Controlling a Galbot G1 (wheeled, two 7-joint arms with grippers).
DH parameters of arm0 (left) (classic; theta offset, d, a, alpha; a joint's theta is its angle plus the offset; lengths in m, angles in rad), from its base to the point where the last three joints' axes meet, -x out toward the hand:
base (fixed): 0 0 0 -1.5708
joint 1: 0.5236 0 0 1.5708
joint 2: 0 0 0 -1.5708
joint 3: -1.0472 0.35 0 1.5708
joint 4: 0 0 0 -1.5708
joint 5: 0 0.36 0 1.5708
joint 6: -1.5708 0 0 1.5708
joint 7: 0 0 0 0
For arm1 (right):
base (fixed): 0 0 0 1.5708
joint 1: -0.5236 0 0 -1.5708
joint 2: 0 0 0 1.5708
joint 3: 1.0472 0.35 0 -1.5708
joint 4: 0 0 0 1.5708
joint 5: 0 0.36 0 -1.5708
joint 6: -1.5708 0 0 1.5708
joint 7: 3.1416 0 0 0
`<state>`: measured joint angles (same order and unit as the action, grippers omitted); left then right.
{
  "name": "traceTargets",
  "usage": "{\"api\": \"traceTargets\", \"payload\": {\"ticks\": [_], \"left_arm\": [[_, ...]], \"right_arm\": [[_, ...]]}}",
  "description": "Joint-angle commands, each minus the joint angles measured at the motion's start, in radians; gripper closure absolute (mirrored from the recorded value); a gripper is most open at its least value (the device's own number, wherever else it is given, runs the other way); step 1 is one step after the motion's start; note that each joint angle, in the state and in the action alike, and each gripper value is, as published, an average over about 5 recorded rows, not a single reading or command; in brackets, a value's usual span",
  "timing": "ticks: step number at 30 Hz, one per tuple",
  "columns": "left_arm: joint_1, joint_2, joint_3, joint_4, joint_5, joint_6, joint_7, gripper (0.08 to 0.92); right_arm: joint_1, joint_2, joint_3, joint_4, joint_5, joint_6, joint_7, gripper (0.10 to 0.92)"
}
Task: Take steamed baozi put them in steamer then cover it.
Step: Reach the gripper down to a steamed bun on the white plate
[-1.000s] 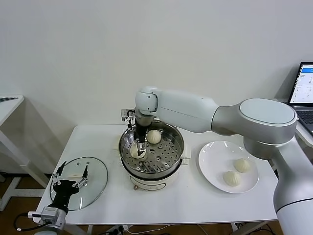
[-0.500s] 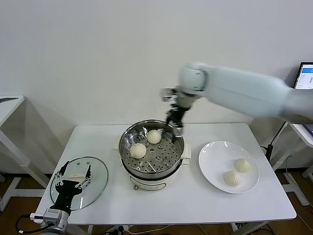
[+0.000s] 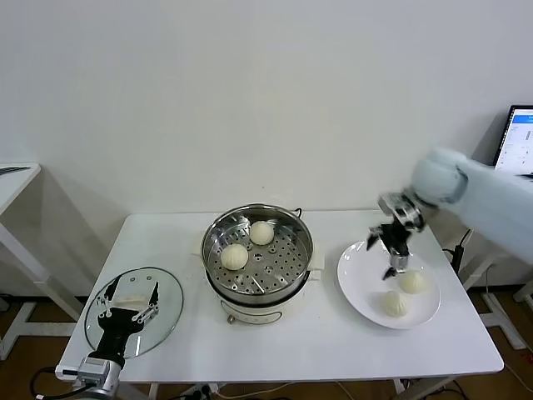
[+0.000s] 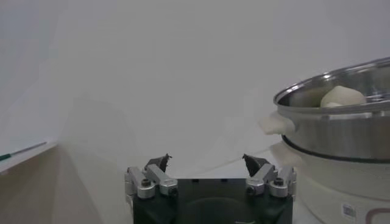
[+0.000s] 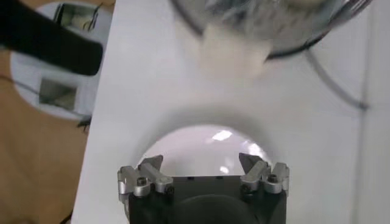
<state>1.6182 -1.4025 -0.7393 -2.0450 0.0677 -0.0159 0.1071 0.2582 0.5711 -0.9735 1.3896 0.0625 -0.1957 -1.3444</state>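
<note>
The steamer (image 3: 258, 265) stands mid-table with two steamed baozi (image 3: 235, 256) (image 3: 261, 232) on its perforated tray. Another two baozi (image 3: 412, 282) (image 3: 395, 303) lie on the white plate (image 3: 358, 275) at the right. My right gripper (image 3: 385, 254) hangs open and empty well above the plate; its wrist view shows the plate (image 5: 207, 143) below the open gripper (image 5: 204, 164). The cover (image 3: 166, 292) lies flat at the table's left front. My left gripper (image 3: 125, 315) is well above it, open and empty (image 4: 207, 163), facing the back wall.
A laptop (image 3: 520, 142) stands on a side table at the far right. Part of another table (image 3: 12, 175) shows at the far left. A white wall backs the table, and bare tabletop (image 3: 316, 333) lies in front of the steamer.
My right arm left a baozi in the steamer, then swung right, empty, to above the plate. The left gripper has barely shifted over the cover.
</note>
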Motion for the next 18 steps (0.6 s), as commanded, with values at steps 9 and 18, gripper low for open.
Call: {"api": "traceTargets", "payload": {"ticks": [9,18], "left_arm": [[-0.002,-0.009,0.009,0.008,0.009,0.001,-0.003,0.177],[-0.004,-0.011,0.006,0.015,0.008,-0.001,-0.003,0.177]], "right_arm": [[-0.335,0.000,0.259,-0.147,-0.243,0.091,0.035,0.203],[-0.350,0.060,0.257,-0.177,-0.247,0.081,0.078,0.203]]}}
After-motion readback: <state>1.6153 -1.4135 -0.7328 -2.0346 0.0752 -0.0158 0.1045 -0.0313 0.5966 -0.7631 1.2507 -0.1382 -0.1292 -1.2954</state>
